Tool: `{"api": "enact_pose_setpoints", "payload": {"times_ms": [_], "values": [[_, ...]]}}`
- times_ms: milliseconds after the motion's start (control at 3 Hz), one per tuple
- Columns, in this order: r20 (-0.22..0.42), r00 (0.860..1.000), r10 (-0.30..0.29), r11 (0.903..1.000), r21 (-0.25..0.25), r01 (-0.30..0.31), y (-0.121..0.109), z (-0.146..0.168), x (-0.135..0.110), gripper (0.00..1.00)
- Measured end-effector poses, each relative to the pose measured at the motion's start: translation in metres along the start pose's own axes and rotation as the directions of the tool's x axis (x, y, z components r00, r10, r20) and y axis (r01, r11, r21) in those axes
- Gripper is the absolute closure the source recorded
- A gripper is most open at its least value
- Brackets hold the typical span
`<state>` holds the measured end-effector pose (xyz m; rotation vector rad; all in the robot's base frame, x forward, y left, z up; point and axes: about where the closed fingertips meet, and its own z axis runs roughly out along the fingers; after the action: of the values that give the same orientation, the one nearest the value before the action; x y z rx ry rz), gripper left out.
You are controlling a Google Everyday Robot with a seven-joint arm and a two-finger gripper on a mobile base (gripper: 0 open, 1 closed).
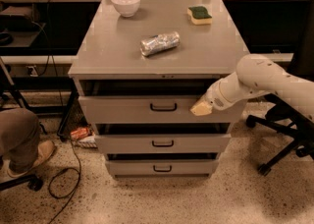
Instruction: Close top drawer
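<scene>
Speckled floor, dark benches at the far side, grey metal cabinet [162, 66] in the middle with three drawers. On the cabinet: white bowl [125, 3] far left, sponge [199, 14] far right, crumpled silver can [160, 43] near the middle. Chair base [279, 134] at right, a person's leg [19, 139] and a cable [68, 169] on the floor at left

The top drawer [122, 110] sits just under the cabinet top, pulled out part way, with a dark gap open behind its front. The middle drawer [196, 143] and bottom drawer [127, 168] stick out a little too, but they are not the job

The gripper [201, 108] comes in from the right on the white arm [265, 78]. Its tan tip touches the right part of the top drawer front, right of the small loop handle [163, 106]. The gripper is closed

Handling, as a judgement: sheet metal box, stiff, probably on slides and fairly heavy. Contents hidden, so weight is unsure. No hold needed, a flat push toward the far side on the front should do. The painted front looks smooth, so the tip may slide. Pushing this far right may skew the drawer in its slides; closer to the handle looks safer
</scene>
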<state>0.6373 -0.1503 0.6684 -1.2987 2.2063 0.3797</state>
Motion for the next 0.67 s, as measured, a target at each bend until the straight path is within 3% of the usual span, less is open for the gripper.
{"api": "enact_pose_setpoints", "payload": {"times_ms": [667], "values": [[0.000,1.000,0.000,1.0000,0.000,0.000,0.0000,0.0000,0.0001,1.00]]}}
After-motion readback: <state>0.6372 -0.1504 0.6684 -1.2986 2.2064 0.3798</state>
